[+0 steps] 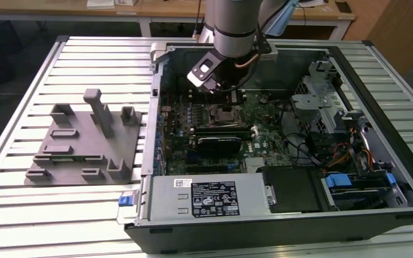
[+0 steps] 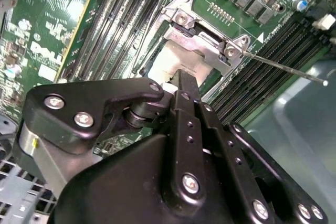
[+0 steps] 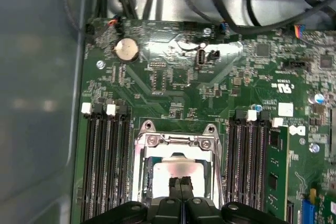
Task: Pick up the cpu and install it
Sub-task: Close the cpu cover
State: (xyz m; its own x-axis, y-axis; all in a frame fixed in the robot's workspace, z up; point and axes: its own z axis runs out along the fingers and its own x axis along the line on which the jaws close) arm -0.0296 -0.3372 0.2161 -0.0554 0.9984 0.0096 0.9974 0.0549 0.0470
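On the exterior view's left, a grey moulded fixture [image 1: 84, 140] sits on the slatted bench [image 1: 20, 215], just beside the open computer case [image 1: 278, 220]. Inside the case the arm [image 1: 232, 27] hangs over the green motherboard [image 1: 192, 115], its black jaws down at the socket. In both wrist views the cpu [image 3: 168, 169] [image 2: 168, 61] lies within the metal socket frame [image 3: 176, 140], pale top up, with memory slots [image 3: 105, 166] on either side. The jaws are pressed together with nothing between their tips, right over the cpu's middle; I cannot tell whether they touch it. Cables [image 1: 335, 153] crowd the case's right end.
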